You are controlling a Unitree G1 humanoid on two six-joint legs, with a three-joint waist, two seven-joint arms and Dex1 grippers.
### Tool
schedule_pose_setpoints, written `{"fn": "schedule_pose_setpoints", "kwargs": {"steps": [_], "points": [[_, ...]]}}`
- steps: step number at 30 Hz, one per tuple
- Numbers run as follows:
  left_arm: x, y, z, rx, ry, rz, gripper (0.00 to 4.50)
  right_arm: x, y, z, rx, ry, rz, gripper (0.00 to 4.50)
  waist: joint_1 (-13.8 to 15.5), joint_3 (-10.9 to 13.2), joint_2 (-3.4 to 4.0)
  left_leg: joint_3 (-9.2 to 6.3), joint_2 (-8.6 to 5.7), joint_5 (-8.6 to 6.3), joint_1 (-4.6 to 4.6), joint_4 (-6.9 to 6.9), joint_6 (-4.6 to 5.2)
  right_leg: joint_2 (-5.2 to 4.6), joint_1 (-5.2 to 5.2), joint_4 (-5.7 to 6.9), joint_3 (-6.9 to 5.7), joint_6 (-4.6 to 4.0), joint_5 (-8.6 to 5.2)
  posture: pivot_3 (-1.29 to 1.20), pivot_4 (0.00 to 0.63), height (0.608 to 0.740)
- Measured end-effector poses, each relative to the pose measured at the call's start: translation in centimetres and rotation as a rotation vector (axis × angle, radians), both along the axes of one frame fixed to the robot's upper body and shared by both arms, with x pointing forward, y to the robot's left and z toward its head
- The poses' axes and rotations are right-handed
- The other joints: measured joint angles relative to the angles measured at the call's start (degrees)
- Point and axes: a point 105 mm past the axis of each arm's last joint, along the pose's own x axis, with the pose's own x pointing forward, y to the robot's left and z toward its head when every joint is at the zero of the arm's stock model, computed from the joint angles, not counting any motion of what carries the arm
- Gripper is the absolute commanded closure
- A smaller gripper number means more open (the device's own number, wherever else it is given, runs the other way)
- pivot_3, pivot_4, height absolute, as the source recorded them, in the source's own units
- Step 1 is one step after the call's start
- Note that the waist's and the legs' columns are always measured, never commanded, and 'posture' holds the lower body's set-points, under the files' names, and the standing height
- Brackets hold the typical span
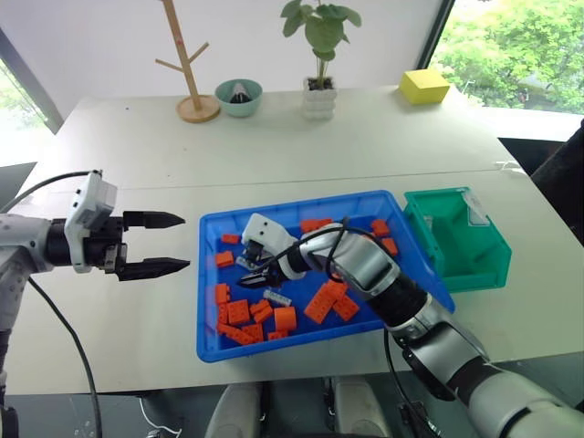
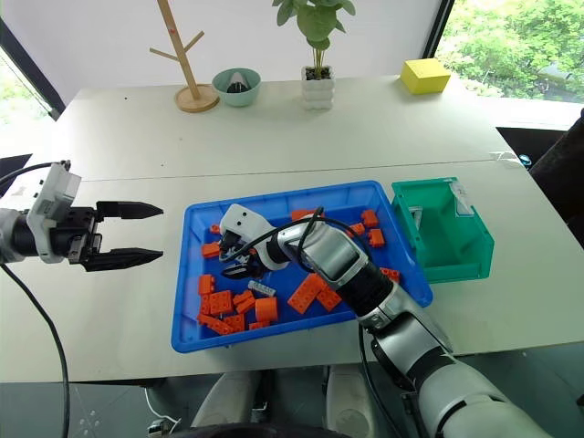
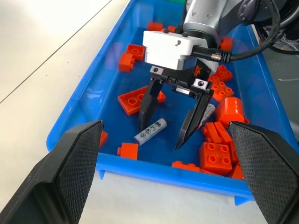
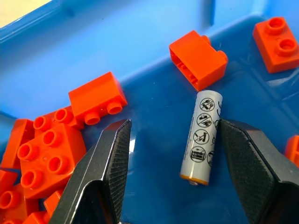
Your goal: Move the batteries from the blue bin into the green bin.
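The blue bin (image 1: 212,283) lies on the white table and holds many orange bricks (image 1: 324,301) and at least two batteries. My right gripper (image 4: 174,125) is down inside the bin, open. One battery (image 4: 202,137) lies flat on the bin floor between its two fingers (image 3: 148,105), closer to one of them and apart from both. A second battery (image 1: 277,297) lies just beside that gripper, nearer to me. My left gripper (image 1: 178,242) hovers open and empty over the table, left of the blue bin and pointing at it. The green bin (image 1: 456,242) stands right of the blue bin.
At the table's far edge stand a wooden branch stand (image 1: 187,64), a teal bowl (image 1: 239,96), a potted plant (image 1: 319,55) and a yellow box (image 1: 424,86). Bare table surrounds both bins.
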Motion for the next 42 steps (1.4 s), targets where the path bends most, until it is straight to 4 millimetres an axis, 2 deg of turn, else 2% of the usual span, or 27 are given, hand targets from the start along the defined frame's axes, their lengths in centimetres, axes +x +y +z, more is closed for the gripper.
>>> {"fn": "schedule_pose_setpoints", "kwargs": {"steps": [4, 5, 11, 15, 16, 18, 19, 21, 22, 23, 25, 26, 27, 29, 33, 37, 38, 39, 42], "points": [[0.0, 0.0, 0.0, -0.001, 0.002, 0.002, 0.00, 0.0, -0.2, -0.4, -0.011, -0.023, 0.001, 4.24, 0.01, 0.00, 0.00, 0.00, 0.00, 0.00, 0.00, 0.00, 0.00, -0.01, 0.01, -0.01, 0.00, 0.00, 0.00, 0.00, 0.150, 0.702], [0.0, 0.0, 0.0, -0.002, 0.002, 0.002, 0.00, 0.0, -0.2, -0.4, -0.011, -0.025, 0.002, 4.41, 0.01, 0.00, 0.00, 0.00, 0.00, 0.00, 0.00, 0.00, 0.00, -0.01, 0.01, -0.01, 0.00, 0.00, 0.00, 0.00, 0.150, 0.702], [0.0, -0.1, 0.2, -0.010, 0.001, -0.005, 0.00, 0.0, -0.2, -0.3, -0.009, -0.016, -0.002, 4.40, 0.02, 0.00, 0.00, 0.00, 0.00, 0.00, 0.01, 0.00, 0.00, -0.01, 0.01, -0.01, 0.00, 0.00, 0.00, 0.00, 0.150, 0.702], [0.0, -0.1, 0.2, -0.012, 0.005, -0.009, 0.00, -0.1, -0.6, 0.5, 0.007, 0.052, -0.036, 4.40, 0.18, 0.01, 0.01, 0.00, 0.00, 0.00, -0.03, 0.00, 0.00, -0.02, -0.01, -0.01, 0.00, 0.00, 0.00, 0.00, 0.150, 0.702], [0.0, -0.2, 0.2, -0.013, 0.006, -0.010, 0.00, 0.1, -1.0, 1.0, 0.016, 0.065, -0.052, 4.40, 0.22, 0.03, 0.01, 0.00, -0.01, 0.00, -0.05, 0.01, 0.00, -0.03, -0.02, -0.01, 0.00, 0.00, 0.00, 0.00, 0.150, 0.702], [-0.1, -0.4, 0.3, -0.015, 0.009, -0.019, 0.00, 0.9, -2.3, 4.2, 0.079, 0.040, -0.093, 4.40, 0.44, 0.10, 0.02, -0.01, -0.02, 0.00, -0.18, 0.04, -0.01, -0.05, -0.10, -0.01, 0.00, 0.00, 0.00, 0.00, 0.150, 0.702], [-0.2, -0.6, 0.3, -0.018, 0.009, -0.030, 0.00, 1.6, -3.6, 7.1, 0.126, -0.012, -0.128, 4.40, 0.55, 0.10, 0.01, -0.02, -0.02, 0.00, -0.18, 0.04, -0.01, -0.06, -0.09, -0.04, -0.02, 0.01, 0.01, 0.00, 0.150, 0.702], [-0.3, -0.9, 0.5, -0.021, 0.004, -0.044, 0.00, 2.1, -6.2, 10.9, 0.181, -0.097, -0.180, 4.40, 0.62, 0.08, -0.02, -0.08, -0.02, 0.00, -0.20, 0.00, -0.01, -0.08, -0.05, -0.14, -0.10, 0.00, 0.00, 0.00, 0.150, 0.702], [-0.4, -1.0, 0.6, -0.020, 0.001, -0.052, 0.00, 2.1, -8.0, 11.8, 0.182, -0.116, -0.207, 4.40, 0.78, 0.08, -0.01, -0.15, -0.02, 0.00, -0.26, 0.00, -0.01, -0.09, -0.03, -0.23, -0.18, 0.00, 0.00, 0.00, 0.150, 0.702], [-0.4, -1.1, 0.5, -0.019, 0.002, -0.057, 0.00, 2.3, -10.6, 12.6, 0.169, -0.132, -0.270, 4.40, 0.95, 0.09, -0.01, -0.18, -0.02, 0.00, -0.32, 0.00, 0.00, -0.11, 0.00, -0.39, -0.27, 0.00, 0.00, 0.00, 0.150, 0.702], [-0.5, -1.2, 0.5, -0.022, 0.005, -0.061, 0.00, 2.8, -17.2, 13.4, 0.121, -0.171, -0.454, 4.40, 1.15, 0.09, -0.01, -0.14, -0.04, -0.03, -0.39, -0.05, 0.04, -0.15, 0.07, -0.66, -0.28, -0.02, -0.01, 0.00, 0.150, 0.702], [-0.5, -1.3, 0.5, -0.026, 0.003, -0.066, 0.00, 2.8, -19.2, 13.4, 0.096, -0.182, -0.508, 4.40, 1.18, 0.09, 0.00, -0.13, -0.04, -0.03, -0.39, -0.08, 0.04, -0.15, 0.08, -0.69, -0.28, -0.03, -0.01, 0.00, 0.150, 0.702], [-0.6, -1.5, 0.5, -0.032, 0.000, -0.073, 0.00, 2.5, -22.4, 13.1, 0.048, -0.190, -0.598, 4.40, 1.30, 0.09, -0.01, -0.10, -0.04, -0.06, -0.39, -0.09, 0.09, -0.19, 0.10, -0.77, -0.27, -0.03, -0.01, 0.00, 0.150, 0.702], [-0.6, -1.6, 0.5, -0.046, 0.000, -0.071, 0.00, 1.9, -26.9, 12.5, -0.010, -0.183, -0.732, 4.40, 1.10, 0.10, 0.01, 0.00, -0.03, -0.08, -0.38, -0.14, 0.14, -0.27, 0.10, -0.81, -0.23, -0.02, -0.01, 0.00, 0.150, 0.702], [-0.1, -2.1, 0.7, -0.082, -0.015, -0.062, 0.00, 0.6, -31.0, 10.4, -0.067, -0.147, -0.843, 4.40, 0.07, 0.10, 0.03, 0.05, 0.06, -0.08, -0.32, -0.13, 0.15, -0.22, 0.12, -0.76, -0.19, -0.01, 0.01, 0.00, 0.150, 0.702], [0.6, -2.9, 1.7, -0.129, -0.053, -0.056, 0.00, 0.0, -32.8, 8.0, -0.113, -0.121, -0.898, 4.40, 0.35, 0.11, 0.03, 0.06, 0.09, -0.08, -0.32, 0.02, 0.16, -0.14, 0.19, -0.76, -0.18, -0.01, 0.02, 0.00, 0.150, 0.702], [0.6, -3.0, 1.8, -0.133, -0.052, -0.058, 0.00, -0.1, -33.0, 7.8, -0.122, -0.127, -0.904, 3.34, 0.35, 0.11, 0.04, 0.07, 0.08, -0.07, -0.31, 0.03, 0.16, -0.10, 0.20, -0.76, -0.17, -0.01, 0.02, 0.00, 0.150, 0.702], [0.6, -3.0, 1.9, -0.134, -0.050, -0.058, 0.00, 0.0, -33.1, 7.7, -0.126, -0.137, -0.908, 2.96, 0.33, 0.11, 0.04, 0.07, 0.08, -0.07, -0.31, 0.03, 0.16, -0.09, 0.20, -0.76, -0.17, -0.01, 0.02, 0.00, 0.150, 0.702], [0.6, -2.9, 1.7, -0.134, -0.043, -0.058, 0.00, 0.1, -33.4, 7.6, -0.141, -0.164, -0.925, 1.40, 0.51, 0.11, 0.03, 0.05, 0.09, -0.07, -0.31, 0.03, 0.16, -0.07, 0.20, -0.76, -0.18, -0.01, 0.02, 0.00, 0.150, 0.702]]}}
